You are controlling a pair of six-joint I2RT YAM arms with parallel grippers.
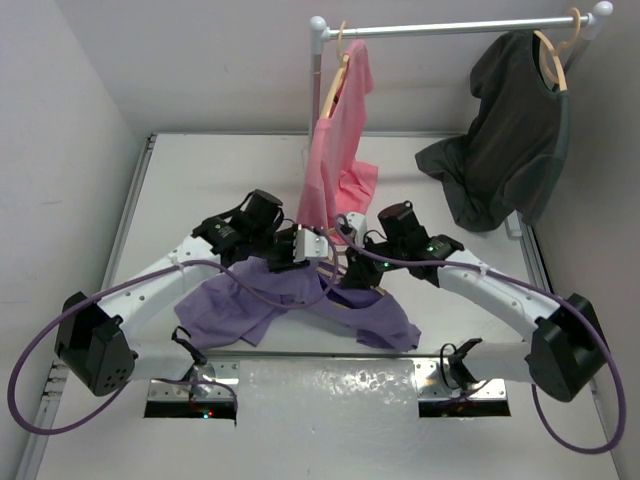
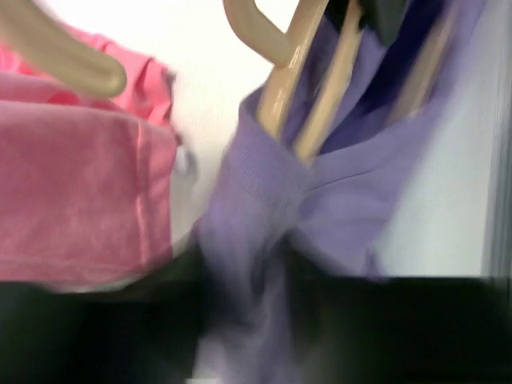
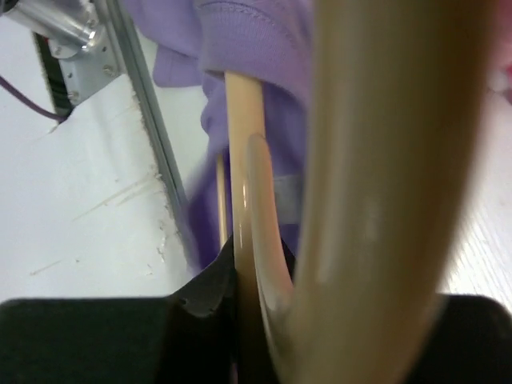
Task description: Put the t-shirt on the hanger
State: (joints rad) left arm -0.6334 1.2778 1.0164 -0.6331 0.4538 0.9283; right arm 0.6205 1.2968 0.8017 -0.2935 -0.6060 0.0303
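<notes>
The lavender t-shirt (image 1: pixel 285 300) lies bunched on the table between the arms, its upper part lifted at the middle. My left gripper (image 1: pixel 303 250) is partly open around a fold of the t-shirt (image 2: pixel 336 184), which runs down between the dark fingers (image 2: pixel 384 328). The tan wooden hanger (image 2: pixel 320 88) pokes into the shirt's opening. My right gripper (image 1: pixel 350 265) is shut on the hanger (image 3: pixel 248 200), with its hook (image 3: pixel 384 200) looming close and blurred; purple cloth (image 3: pixel 248 40) drapes over the hanger's far end. Only a tan sliver of the hanger (image 1: pixel 348 298) shows from above.
A pink shirt (image 1: pixel 340 150) hangs from the rack rail (image 1: pixel 450 27) just behind the grippers and fills the left of the left wrist view (image 2: pixel 80 192). A dark grey shirt (image 1: pixel 510 130) hangs at the right. An aluminium table rail (image 3: pixel 152 152) runs near the right gripper.
</notes>
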